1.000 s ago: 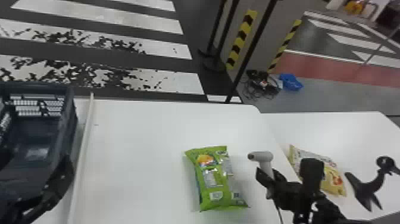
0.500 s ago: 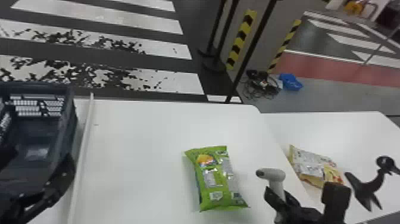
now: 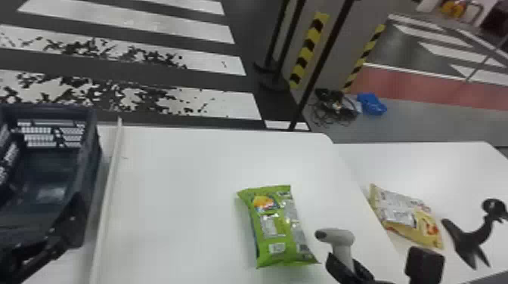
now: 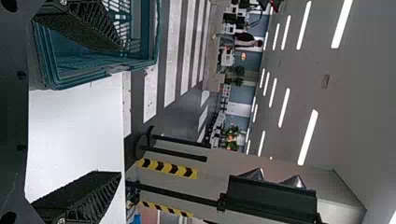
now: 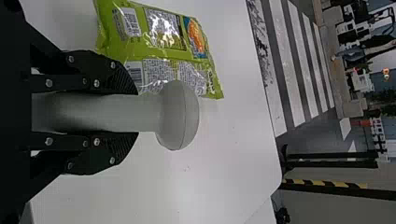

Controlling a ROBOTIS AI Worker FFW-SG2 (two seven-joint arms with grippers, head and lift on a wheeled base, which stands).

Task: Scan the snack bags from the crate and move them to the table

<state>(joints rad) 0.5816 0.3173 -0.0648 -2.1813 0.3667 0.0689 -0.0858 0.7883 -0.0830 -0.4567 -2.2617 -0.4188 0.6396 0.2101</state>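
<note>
Lower now in the head view and nearer the robot, the right hand (image 3: 346, 264) clenches the scanner (image 3: 342, 238), its head facing left. Just left of that, the green snack bag (image 3: 276, 226) lies on the table (image 3: 181, 170), long axis running away from the robot, the pictured far end slanting left. Right wrist view details its barcode (image 5: 130, 21) and fine print. Fingers spread wide, the left hand (image 3: 66, 226) is at the crate (image 3: 90, 151).
</note>
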